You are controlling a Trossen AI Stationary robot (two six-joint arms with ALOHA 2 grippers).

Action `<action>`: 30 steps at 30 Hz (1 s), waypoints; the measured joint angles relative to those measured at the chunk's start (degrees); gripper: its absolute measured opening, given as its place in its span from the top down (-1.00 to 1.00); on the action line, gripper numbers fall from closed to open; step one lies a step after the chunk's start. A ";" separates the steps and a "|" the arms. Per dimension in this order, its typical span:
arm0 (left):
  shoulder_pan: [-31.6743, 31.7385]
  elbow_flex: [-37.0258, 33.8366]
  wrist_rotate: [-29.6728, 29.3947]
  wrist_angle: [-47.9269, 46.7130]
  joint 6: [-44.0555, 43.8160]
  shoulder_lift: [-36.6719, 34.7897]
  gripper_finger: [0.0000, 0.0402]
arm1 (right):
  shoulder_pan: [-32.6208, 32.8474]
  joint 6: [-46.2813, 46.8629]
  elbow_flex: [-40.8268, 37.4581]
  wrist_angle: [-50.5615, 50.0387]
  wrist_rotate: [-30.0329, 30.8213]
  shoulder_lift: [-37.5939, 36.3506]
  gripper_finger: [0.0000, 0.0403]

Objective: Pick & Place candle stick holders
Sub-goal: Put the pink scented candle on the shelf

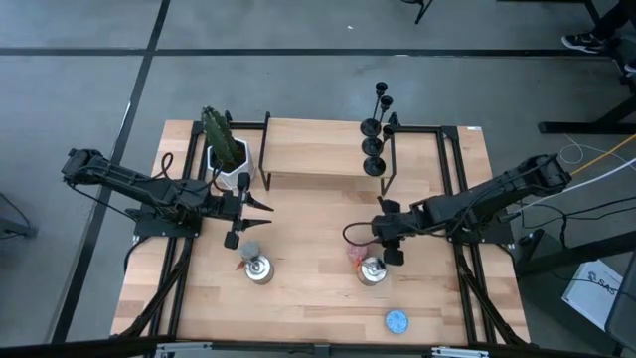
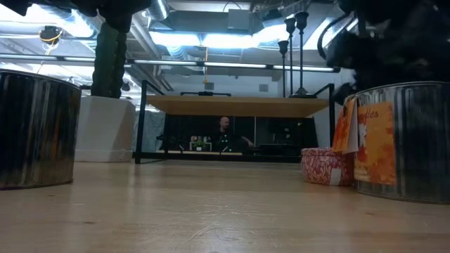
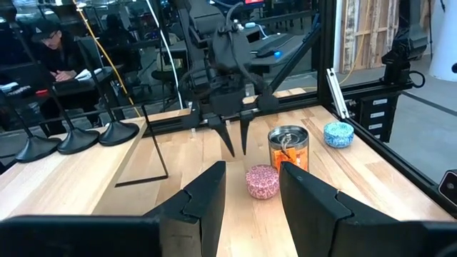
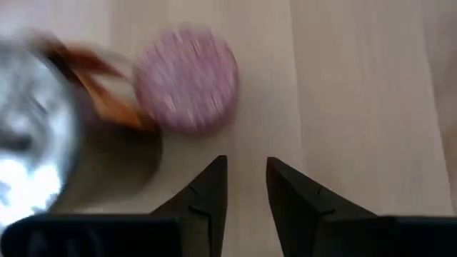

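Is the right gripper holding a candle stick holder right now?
No: the right gripper hangs empty and open over bare wood beside the pink tin; the candle stick holders stand on the shelf.

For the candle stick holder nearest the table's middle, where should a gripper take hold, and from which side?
Probably by the thin upright stem of the nearest candle stick holder, just above its round flat base: the stem is narrow enough for the jaws. Come level from the open table side, since the other candle stick holders stand in a row behind it. The right gripper, jaws open and empty, is closest.
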 joint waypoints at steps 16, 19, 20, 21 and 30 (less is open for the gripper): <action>0.00 0.00 0.08 -0.94 0.01 0.00 0.37 | -0.02 0.35 -2.31 12.42 -1.68 9.77 0.50; 0.00 0.00 0.08 -1.09 0.06 0.00 0.37 | -0.23 -1.02 -1.57 18.02 -3.27 13.13 0.50; 0.00 0.00 0.07 -1.07 0.04 0.00 0.37 | -0.30 -1.61 -1.19 19.70 -3.37 14.09 0.50; 0.00 0.00 0.08 -1.08 0.03 0.00 0.37 | -0.43 -2.19 -0.77 21.66 -3.46 15.10 0.50; 0.00 0.00 0.18 -1.07 0.02 0.00 0.37 | -1.60 -9.83 6.62 25.73 -3.90 20.72 0.50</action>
